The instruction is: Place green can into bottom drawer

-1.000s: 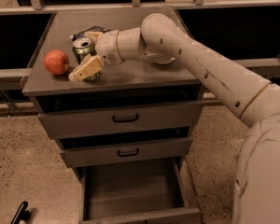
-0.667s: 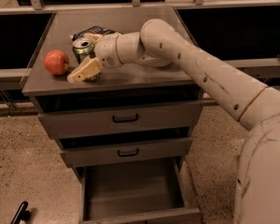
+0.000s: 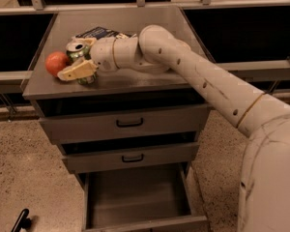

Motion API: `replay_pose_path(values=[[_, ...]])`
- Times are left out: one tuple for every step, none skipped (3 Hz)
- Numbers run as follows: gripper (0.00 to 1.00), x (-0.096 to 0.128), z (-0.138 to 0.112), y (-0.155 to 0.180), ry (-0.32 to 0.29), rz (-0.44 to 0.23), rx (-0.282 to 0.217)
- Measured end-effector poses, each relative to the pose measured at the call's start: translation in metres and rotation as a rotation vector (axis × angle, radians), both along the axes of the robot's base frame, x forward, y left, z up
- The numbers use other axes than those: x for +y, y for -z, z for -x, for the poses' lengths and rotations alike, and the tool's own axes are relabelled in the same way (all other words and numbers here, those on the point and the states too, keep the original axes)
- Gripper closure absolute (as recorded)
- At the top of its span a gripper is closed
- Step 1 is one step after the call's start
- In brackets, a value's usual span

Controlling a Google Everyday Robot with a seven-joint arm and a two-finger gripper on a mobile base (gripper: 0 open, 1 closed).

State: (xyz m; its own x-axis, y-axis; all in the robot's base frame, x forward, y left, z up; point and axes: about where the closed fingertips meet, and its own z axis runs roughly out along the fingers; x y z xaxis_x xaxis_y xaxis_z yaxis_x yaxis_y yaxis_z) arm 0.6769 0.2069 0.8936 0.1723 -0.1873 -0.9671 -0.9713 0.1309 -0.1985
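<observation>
The green can (image 3: 77, 48) stands upright near the left edge of the cabinet top (image 3: 145, 79), its silver top showing. My gripper (image 3: 82, 58) reaches in from the right and is open around the can, with one finger (image 3: 77, 71) in front of it and the other behind it. The can still rests on the cabinet top. The bottom drawer (image 3: 135, 197) is pulled out below, a plain grey tray with nothing in it.
A red apple (image 3: 56, 63) sits just left of the can, close to the near finger. A dark blue packet (image 3: 99, 32) lies behind the can. The two upper drawers (image 3: 129, 123) (image 3: 132, 157) with black handles are shut. A black object (image 3: 21, 221) lies on the floor at lower left.
My gripper has slid left along the cabinet top, so its fingers now sit on either side of the can. The can has shifted left towards the apple, which has stayed in place.
</observation>
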Motion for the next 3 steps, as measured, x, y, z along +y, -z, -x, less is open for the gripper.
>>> replay_pose_path(values=[[0.64, 0.013, 0.01, -0.009, -0.045, -0.037, -0.014], [0.95, 0.002, 0.042, -0.041, -0.101, -0.181, -0.114], [1.0, -0.028, 0.09, -0.057, -0.118, -0.226, -0.212]])
